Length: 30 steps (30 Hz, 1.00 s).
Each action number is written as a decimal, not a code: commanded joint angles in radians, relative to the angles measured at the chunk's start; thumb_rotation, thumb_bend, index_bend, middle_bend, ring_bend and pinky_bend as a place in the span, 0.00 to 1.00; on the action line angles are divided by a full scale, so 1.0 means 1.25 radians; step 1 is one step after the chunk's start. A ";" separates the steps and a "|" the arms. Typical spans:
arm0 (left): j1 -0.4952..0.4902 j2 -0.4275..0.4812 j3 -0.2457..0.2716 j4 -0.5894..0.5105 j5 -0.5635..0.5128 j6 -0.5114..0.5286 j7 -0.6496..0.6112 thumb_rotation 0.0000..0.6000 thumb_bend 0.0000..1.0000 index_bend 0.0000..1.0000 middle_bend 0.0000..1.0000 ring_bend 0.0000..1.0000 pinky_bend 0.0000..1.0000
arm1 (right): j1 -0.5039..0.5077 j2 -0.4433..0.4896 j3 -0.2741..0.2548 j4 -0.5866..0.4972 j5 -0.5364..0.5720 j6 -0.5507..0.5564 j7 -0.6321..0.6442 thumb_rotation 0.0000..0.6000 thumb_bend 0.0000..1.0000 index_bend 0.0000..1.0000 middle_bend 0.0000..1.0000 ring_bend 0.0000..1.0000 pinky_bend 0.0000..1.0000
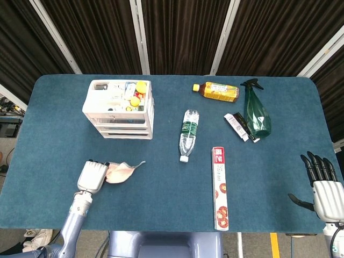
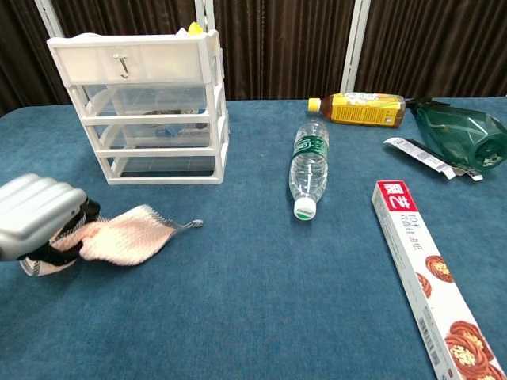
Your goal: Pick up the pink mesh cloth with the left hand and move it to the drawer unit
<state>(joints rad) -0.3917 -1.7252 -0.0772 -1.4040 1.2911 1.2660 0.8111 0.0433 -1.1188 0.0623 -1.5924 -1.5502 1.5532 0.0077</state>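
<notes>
Dark curtains with pale uprights back a blue-covered bench (image 1: 172, 209). The left hand (image 1: 92, 176) sits at the near left of the bench, fingers curled around the near end of the pink cloth (image 1: 122, 171); in the chest view the cloth (image 2: 127, 236) trails rightward from the left hand (image 2: 38, 215), its free end lying low over the bench, one corner pointing toward the bottle. The cloth is in front of the drawer unit (image 1: 119, 109) and apart from it. The white unit stands at rear left with small items in its top tray. A clear bottle (image 1: 188, 134) lies at centre, cap toward the near edge. A long box (image 1: 220, 187) lies right of it, lengthwise. A yellow bottle (image 1: 216, 91), a green sprayer (image 1: 255, 111) and a small packet (image 1: 239, 127) lie at rear right. The right hand (image 1: 321, 186) is at the near right edge, fingers spread wide, holding nothing.
</notes>
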 commanded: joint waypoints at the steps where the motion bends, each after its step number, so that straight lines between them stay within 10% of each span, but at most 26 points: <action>1: 0.006 0.007 -0.026 -0.029 0.028 0.054 -0.053 1.00 0.71 0.92 0.75 0.69 0.63 | 0.000 0.000 0.000 0.001 0.000 -0.001 0.000 1.00 0.00 0.00 0.00 0.00 0.00; 10: 0.023 0.072 -0.132 -0.245 -0.017 0.140 -0.098 1.00 0.75 0.95 0.81 0.76 0.70 | -0.001 -0.002 -0.001 0.000 -0.003 0.002 -0.004 1.00 0.00 0.00 0.00 0.00 0.00; 30: 0.036 0.162 -0.149 -0.454 0.052 0.266 0.092 1.00 0.76 0.96 0.83 0.80 0.74 | -0.001 -0.004 0.000 0.000 -0.001 0.001 -0.010 1.00 0.00 0.00 0.00 0.00 0.00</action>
<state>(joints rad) -0.3465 -1.5250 -0.2611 -1.9681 1.3541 1.5953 0.9238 0.0425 -1.1237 0.0629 -1.5920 -1.5518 1.5549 -0.0053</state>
